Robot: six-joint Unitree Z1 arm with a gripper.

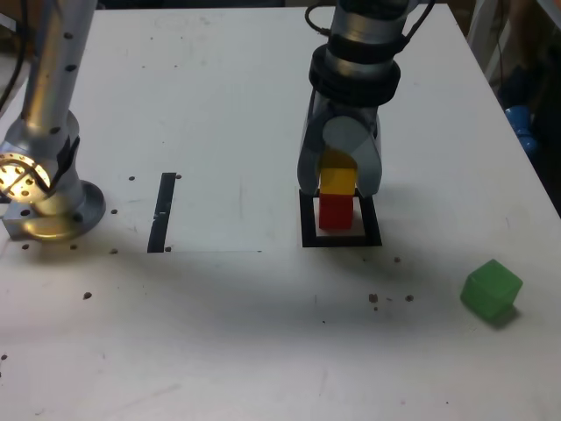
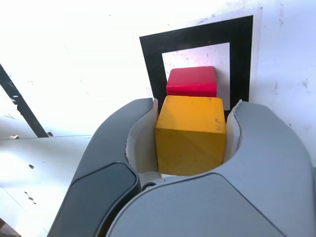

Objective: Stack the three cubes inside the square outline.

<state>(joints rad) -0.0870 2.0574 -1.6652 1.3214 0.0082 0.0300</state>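
The red cube (image 1: 334,211) (image 2: 192,81) stands inside the square outline (image 1: 341,239) (image 2: 150,59) of thick black tape. Just above it is the yellow cube (image 1: 337,181) (image 2: 191,136), its lower face not yet meeting the red one. My gripper (image 1: 338,175) (image 2: 196,102) comes down from above and is shut on the yellow cube, with a grey finger (image 2: 140,133) hugging each side. The green cube (image 1: 492,288) lies apart on the table, toward the exterior view's lower right.
A thin black tape strip (image 1: 163,212) (image 2: 19,106) lies on the white table (image 1: 263,333) at the exterior view's left of the outline. A shiny metal post on a round base (image 1: 48,197) stands at the far left. Blue objects (image 1: 521,132) sit beyond the table's right edge.
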